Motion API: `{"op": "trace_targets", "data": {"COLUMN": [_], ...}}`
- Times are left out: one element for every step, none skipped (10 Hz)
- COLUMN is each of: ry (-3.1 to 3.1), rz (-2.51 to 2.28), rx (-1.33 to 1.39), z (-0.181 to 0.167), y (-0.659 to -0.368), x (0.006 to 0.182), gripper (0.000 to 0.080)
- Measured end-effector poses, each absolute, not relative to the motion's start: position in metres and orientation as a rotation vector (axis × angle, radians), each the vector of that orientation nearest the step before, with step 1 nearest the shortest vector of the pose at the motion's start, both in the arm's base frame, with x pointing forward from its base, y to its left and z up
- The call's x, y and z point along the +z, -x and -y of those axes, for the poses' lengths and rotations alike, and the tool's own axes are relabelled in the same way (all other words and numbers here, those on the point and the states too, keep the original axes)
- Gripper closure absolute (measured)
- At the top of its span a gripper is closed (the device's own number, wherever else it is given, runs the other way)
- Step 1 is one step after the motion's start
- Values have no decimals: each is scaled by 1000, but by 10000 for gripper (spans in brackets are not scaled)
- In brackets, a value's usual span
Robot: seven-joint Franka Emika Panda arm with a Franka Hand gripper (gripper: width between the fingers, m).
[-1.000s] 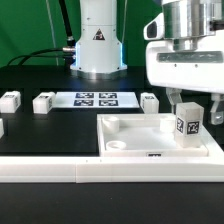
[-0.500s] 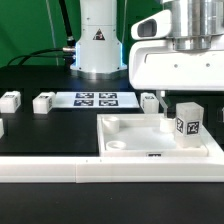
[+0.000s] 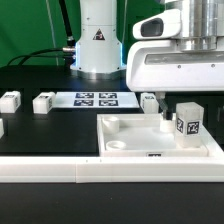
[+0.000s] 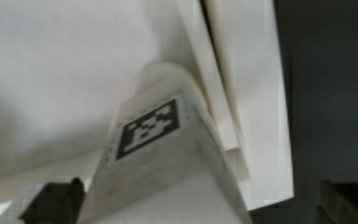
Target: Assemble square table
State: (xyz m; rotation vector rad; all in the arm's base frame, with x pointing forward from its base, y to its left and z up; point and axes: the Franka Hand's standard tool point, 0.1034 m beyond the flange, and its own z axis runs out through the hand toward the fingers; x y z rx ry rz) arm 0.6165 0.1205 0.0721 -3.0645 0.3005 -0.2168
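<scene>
The white square tabletop (image 3: pixel 112 135) lies rim-up at the front of the exterior view's right. A white tagged leg block (image 3: pixel 187 121) stands upright in its near right corner. My gripper (image 3: pixel 186 100) hangs just above that leg. In the wrist view the leg (image 4: pixel 167 150) and its tag run between my two dark fingertips (image 4: pixel 60 202), which stand wide apart and clear of its sides, so my gripper (image 4: pixel 202 205) is open. The tabletop's rim (image 4: pixel 229 90) runs beside the leg.
Three loose leg blocks (image 3: pixel 10 100) (image 3: pixel 43 101) (image 3: pixel 148 101) stand along the back of the black mat, and another shows at the left edge (image 3: pixel 2 127). The marker board (image 3: pixel 97 99) lies between them. A long white rail (image 3: pixel 80 172) runs along the front. The arm's base (image 3: pixel 97 45) stands behind.
My gripper has turned above the leg block since a second ago, staying level. The leg stays upright in the tabletop's corner.
</scene>
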Motion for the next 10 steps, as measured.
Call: {"op": "trace_targets", "data": {"ry": [3086,3100,3113,3116,3117,3116,3117,3118,3118,3118], "rz": [-190,-96,35,140,196,301,248,246,246,246], "rx": [-218,-217,-220,-222,-227,-230,-235,-236,-235,-235], "z": [-121,-121,-120,-120,-118,-117,-117,-116,-116,-116], "y": [-616,-615,-615,-616,-616,-617,-617,-618,-618,-618], "x": [72,72,72,72,72,72,73,73,73,73], "gripper": [150,150,150,150,150,150,150,150,273,413]}}
